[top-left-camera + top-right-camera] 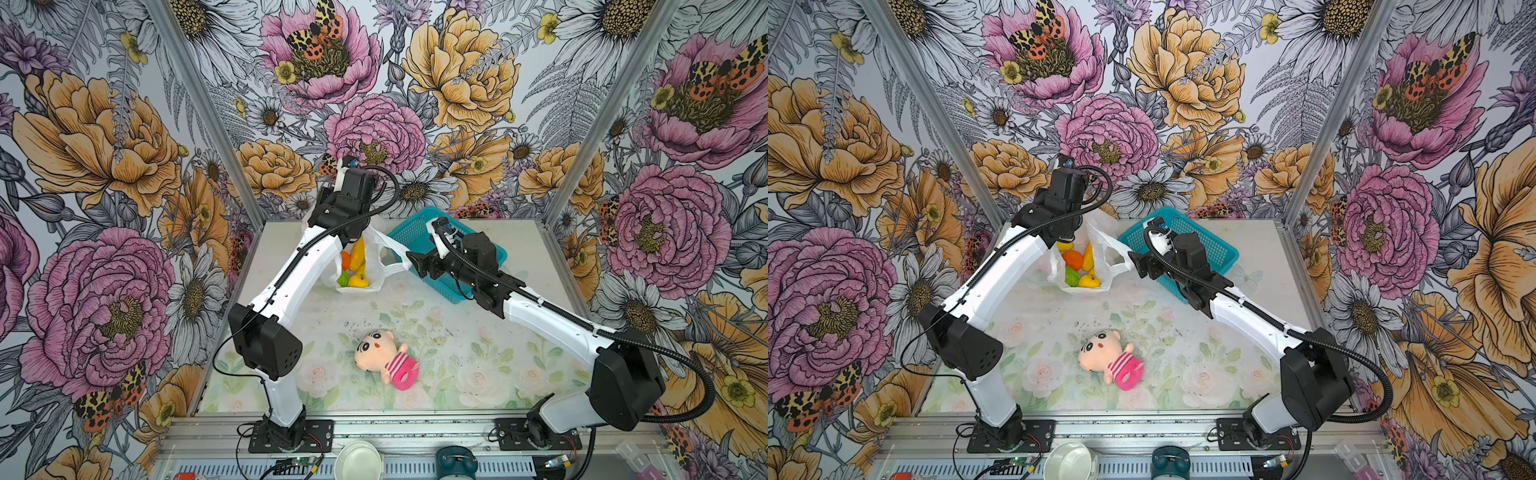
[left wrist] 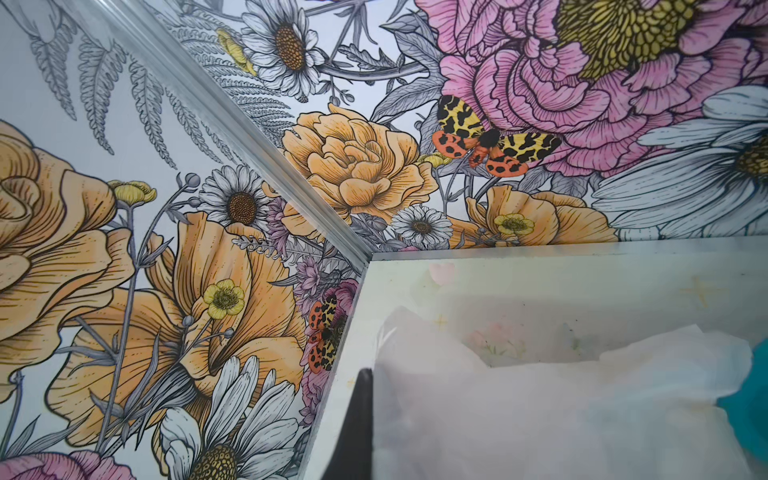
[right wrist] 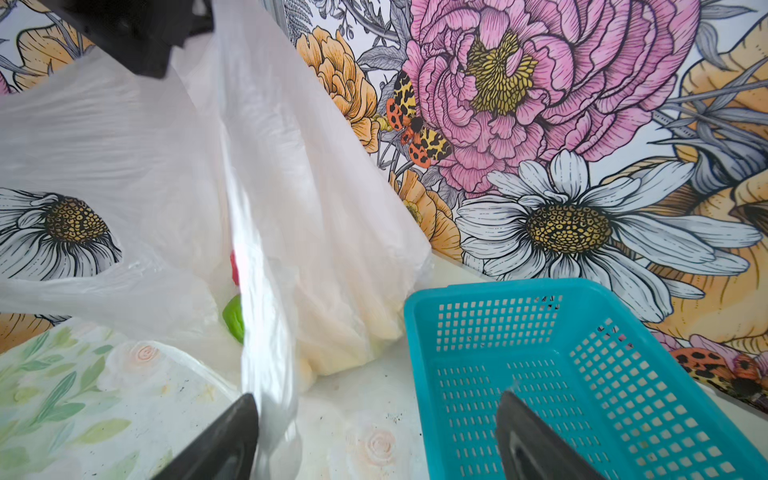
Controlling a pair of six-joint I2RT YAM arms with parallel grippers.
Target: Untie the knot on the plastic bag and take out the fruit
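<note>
The plastic bag stands open at the back of the table, thin and white. Fruit lies inside it: an orange one, a green one and yellow ones. The knot is out of view. My left gripper is shut on the bag's far upper edge, and white film covers one finger. My right gripper is open beside the bag's loose handle loop. A strip of the bag hangs just inside one of its fingers.
A teal mesh basket sits at the back right, partly under my right wrist. A pink-striped plush doll lies in the middle front of the table. Flowered walls close in the left, back and right sides.
</note>
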